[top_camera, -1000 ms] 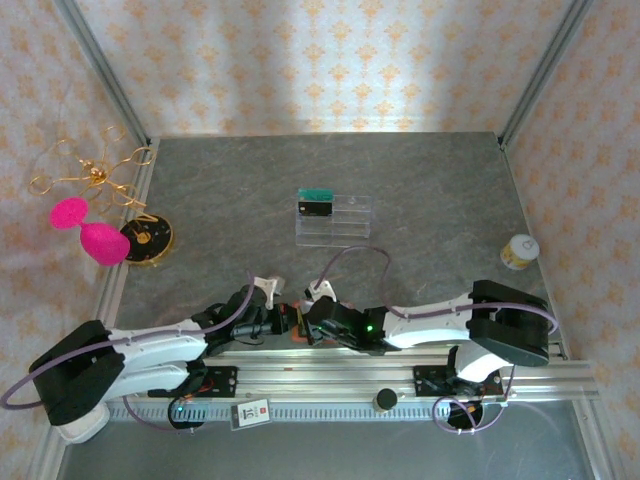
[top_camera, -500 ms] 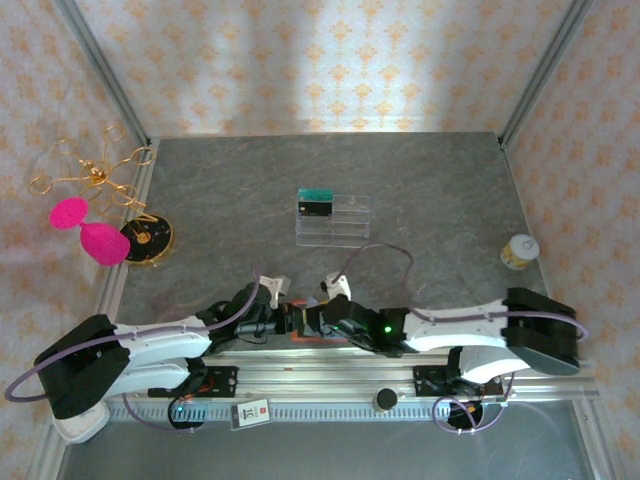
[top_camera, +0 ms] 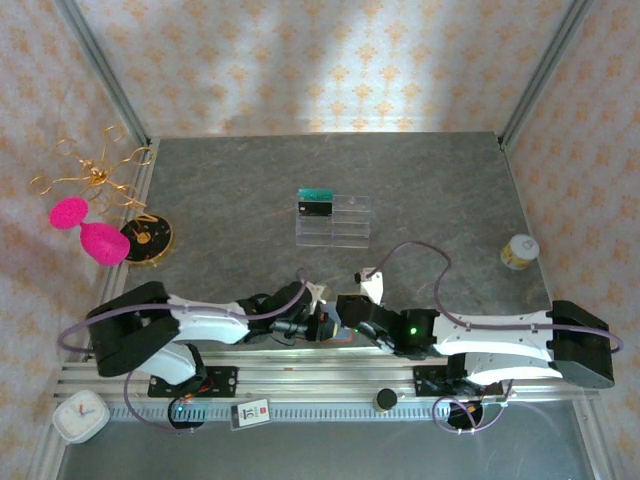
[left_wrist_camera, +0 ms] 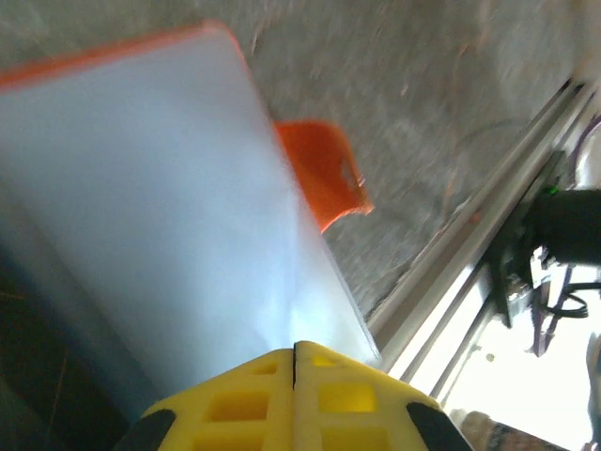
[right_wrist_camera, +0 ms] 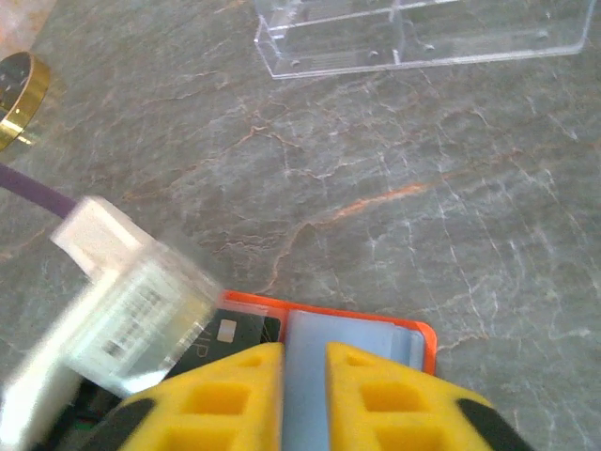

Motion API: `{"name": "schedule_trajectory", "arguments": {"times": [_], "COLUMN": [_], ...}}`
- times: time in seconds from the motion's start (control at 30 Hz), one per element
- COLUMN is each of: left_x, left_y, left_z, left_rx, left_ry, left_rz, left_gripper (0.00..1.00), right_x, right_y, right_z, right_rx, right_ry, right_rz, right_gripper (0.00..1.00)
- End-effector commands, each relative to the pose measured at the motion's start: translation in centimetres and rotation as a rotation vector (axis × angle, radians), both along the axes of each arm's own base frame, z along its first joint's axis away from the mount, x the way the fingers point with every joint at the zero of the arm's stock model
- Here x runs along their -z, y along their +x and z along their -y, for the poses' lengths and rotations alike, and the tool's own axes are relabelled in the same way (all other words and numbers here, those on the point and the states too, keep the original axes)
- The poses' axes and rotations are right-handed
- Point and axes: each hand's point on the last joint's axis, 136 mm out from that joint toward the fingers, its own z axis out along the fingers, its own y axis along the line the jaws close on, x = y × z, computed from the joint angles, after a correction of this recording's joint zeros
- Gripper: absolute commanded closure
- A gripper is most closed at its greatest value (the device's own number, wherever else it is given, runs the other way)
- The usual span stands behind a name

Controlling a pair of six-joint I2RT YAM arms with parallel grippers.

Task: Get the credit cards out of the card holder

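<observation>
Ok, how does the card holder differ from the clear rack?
The card holder is orange with a pale grey panel; the rack is see-through. The holder is at the near edge, under the closed left gripper, with the right gripper over it; the rack stands farther out, apart from both. Both are rectangular.

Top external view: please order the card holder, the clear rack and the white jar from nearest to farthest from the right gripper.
1. card holder: directly at the right gripper, near the front edge of the table.
2. clear rack: farther back, around mid-table.
3. white jar: farthest, by the right edge.
</observation>
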Motion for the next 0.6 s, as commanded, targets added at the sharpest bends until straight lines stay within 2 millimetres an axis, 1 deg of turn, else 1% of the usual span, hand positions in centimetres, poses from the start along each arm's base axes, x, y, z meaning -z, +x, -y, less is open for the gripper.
{"name": "schedule_trajectory", "arguments": {"times": [0.0,0.07,0.17,0.3,0.4,0.47,0.5,0.57], "left_x": [0.7,0.4,0.0,-0.1,-0.2,-0.3,-0.3,-0.4], "left_y": [-0.5,-0.4,-0.2,-0.2,-0.3,-0.3,-0.3,-0.3], "left_z": [0.3,0.3,0.2,0.1,0.1,0.1,0.1,0.0], "left_rx": [0.027,0.020,0.009,0.007,0.010,0.009,0.010,0.009], "left_ry": [0.010,0.004,-0.010,-0.019,-0.024,-0.033,-0.036,-0.040], "left_rz": [-0.025,-0.016,0.002,0.006,0.011,0.015,0.014,0.018], "left_gripper": [1.00,1.00,1.00,1.00,1.00,1.00,1.00,1.00], "right_x": [1.2,2.0,3.7,5.4,6.5,6.9,7.1,7.9], "right_y": [0.0,-0.5,-1.1,-1.9,-2.1,-2.5,-2.5,-2.4], "right_z": [1.7,1.5,1.0,-0.4,-1.1,-1.7,-1.9,-1.4], "right_rx": [0.043,0.021,-0.022,-0.102,-0.135,-0.169,-0.176,-0.156], "right_ry": [-0.045,-0.038,-0.008,0.062,0.056,0.059,0.055,0.023], "right_rz": [-0.019,-0.053,-0.132,-0.213,-0.248,-0.261,-0.269,-0.284], "right_gripper": [0.88,0.95,1.00,1.00,1.00,1.00,1.00,1.00]}}
